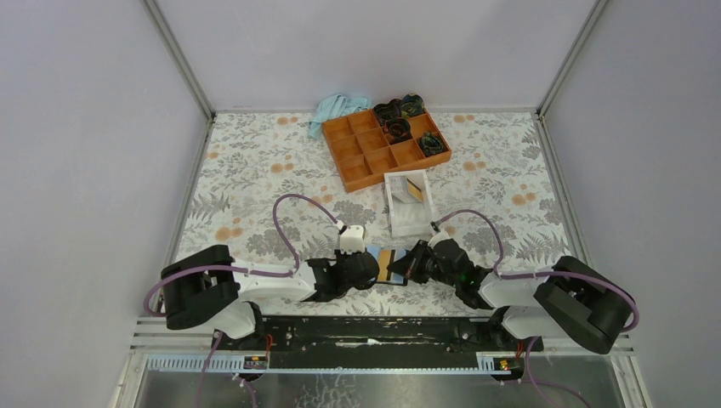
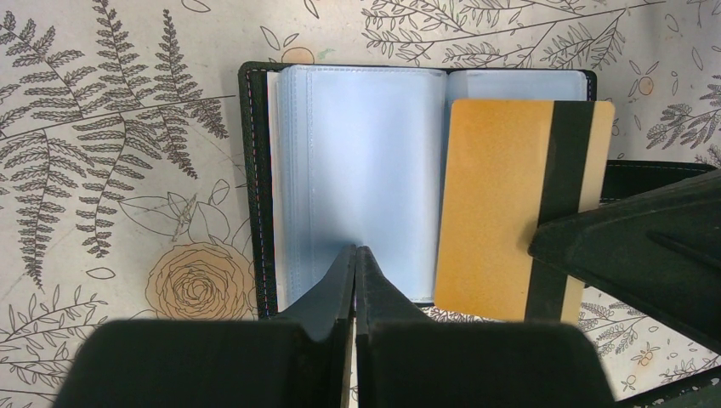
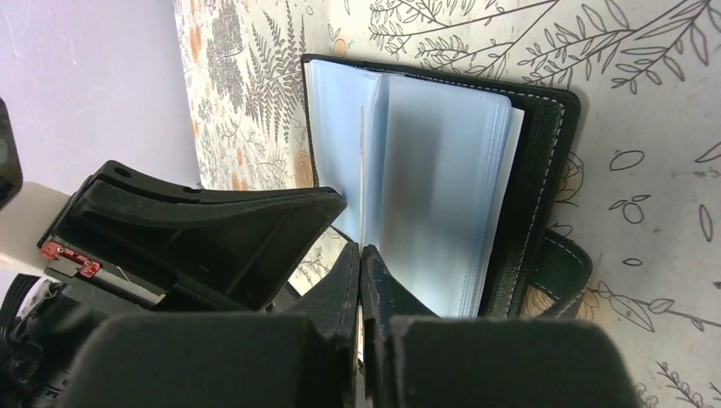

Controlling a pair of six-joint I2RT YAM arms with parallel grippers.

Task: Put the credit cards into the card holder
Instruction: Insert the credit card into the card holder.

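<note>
1. My left gripper (image 2: 355,251) is pinched together, its tips on the blue sleeves of the open card holder (image 2: 366,161), which lies between both arms.
2. My right gripper (image 3: 360,248) is clamped on a credit card (image 2: 493,204) lying over the holder's right page.
3. Farther back, a second card (image 1: 414,189) sits in the white box (image 1: 406,223).

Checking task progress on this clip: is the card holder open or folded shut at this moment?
Open. The card holder lies spread flat with its light-blue sleeves facing up and the black cover showing round their edges.
</note>
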